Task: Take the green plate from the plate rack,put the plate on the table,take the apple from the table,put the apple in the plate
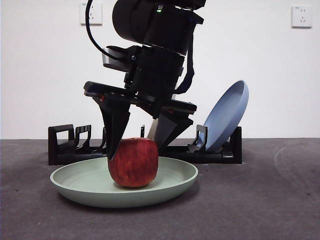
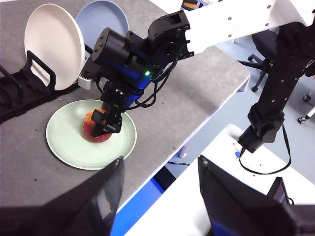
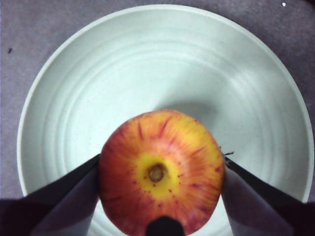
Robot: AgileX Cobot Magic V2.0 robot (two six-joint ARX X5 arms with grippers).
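The green plate (image 1: pixel 170 185) lies flat on the table (image 1: pixel 270 200) in front of the plate rack (image 1: pixel 62 150). The red apple (image 1: pixel 133 162) rests in the middle of the plate. My right gripper (image 1: pixel 135 150) comes down from above with one jaw against each side of the apple. The right wrist view shows the apple (image 3: pixel 160 172) between the jaws over the plate (image 3: pixel 147 64). The left wrist view shows the same from afar: plate (image 2: pixel 69 147), apple (image 2: pixel 96 129), right gripper (image 2: pixel 106 125). My left gripper (image 2: pixel 160 164) is open and empty, high off the table's edge.
A blue plate (image 1: pixel 225 117) leans in the rack's right end. In the left wrist view a cream-white plate (image 2: pixel 54 44) stands in the rack (image 2: pixel 19 93) beside the blue plate (image 2: pixel 106 19). The table edge (image 2: pixel 197 88) runs close to the green plate.
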